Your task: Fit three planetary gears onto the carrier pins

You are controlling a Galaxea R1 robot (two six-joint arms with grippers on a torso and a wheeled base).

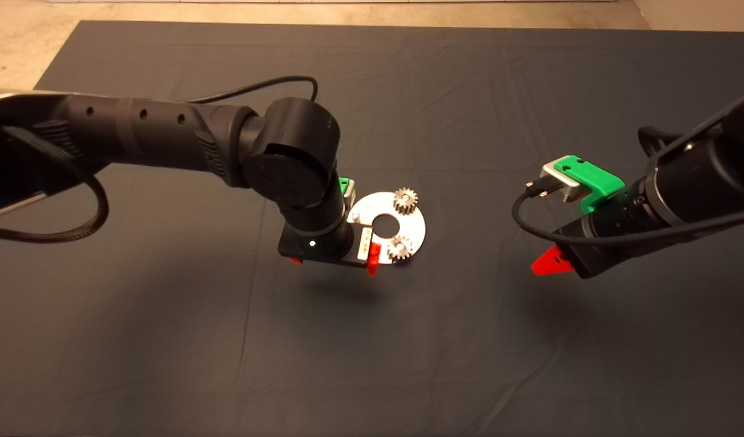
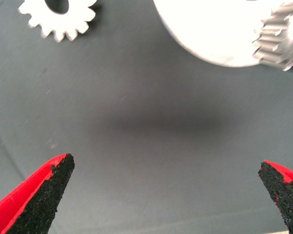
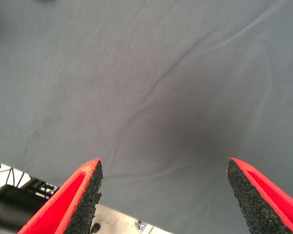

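Observation:
The silver carrier disc (image 1: 411,226) lies mid-mat. Two planetary gears sit on it, one on the far side (image 1: 405,199) and one on the near side (image 1: 400,247); their pins are hidden under them. My left gripper (image 1: 334,260) hovers just left of the disc, open and empty. In the left wrist view the gripper (image 2: 166,195) is above bare mat. The third gear (image 2: 58,17) lies flat on the mat beside the disc (image 2: 215,34), which carries a gear (image 2: 283,41). My right gripper (image 1: 554,264) is open and empty over the mat at the right, and its wrist view (image 3: 163,195) shows mostly cloth.
The dark mat (image 1: 372,352) has shallow wrinkles. Bare floor (image 1: 20,42) shows past its far-left edge. The left arm's black body (image 1: 287,158) hides the mat left of the disc. A cable (image 1: 530,218) loops off the right wrist.

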